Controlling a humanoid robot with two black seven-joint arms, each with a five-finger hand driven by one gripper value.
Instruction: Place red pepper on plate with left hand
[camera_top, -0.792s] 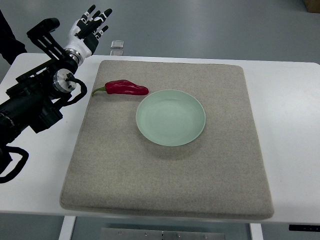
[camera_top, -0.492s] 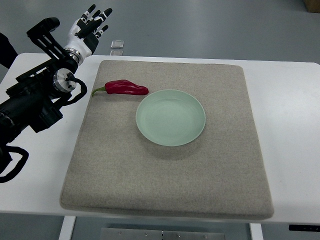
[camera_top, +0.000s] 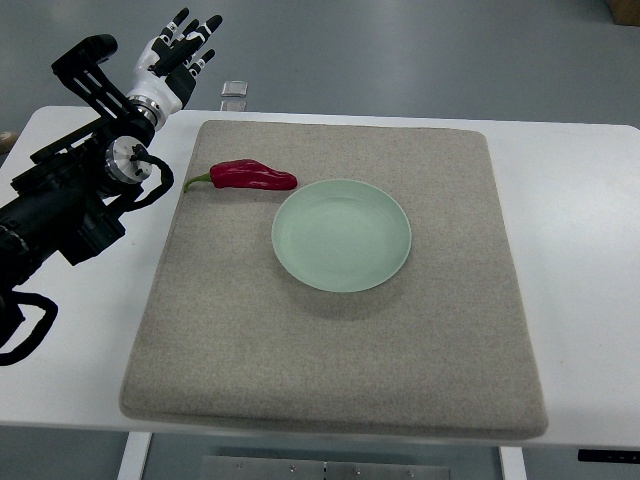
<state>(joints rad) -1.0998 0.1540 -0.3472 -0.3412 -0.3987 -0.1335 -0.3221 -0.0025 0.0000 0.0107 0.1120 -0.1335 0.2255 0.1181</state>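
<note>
A red pepper (camera_top: 254, 176) with a green stem lies on the grey mat (camera_top: 330, 350), just off the upper left rim of the pale green plate (camera_top: 341, 235). The plate holds nothing. My left hand (camera_top: 183, 45) is raised past the table's far left corner, fingers spread and holding nothing, well up and left of the pepper. Its black arm (camera_top: 70, 200) runs in from the left edge. The right arm is out of view.
The mat covers most of the white table (camera_top: 580, 250). A small clear object (camera_top: 235, 92) sits at the far table edge, just right of my left hand. Grey floor lies beyond the table.
A dark shape at the far left edge has withdrawn out of view. The left hand has barely shifted. Pepper and plate have not moved.
</note>
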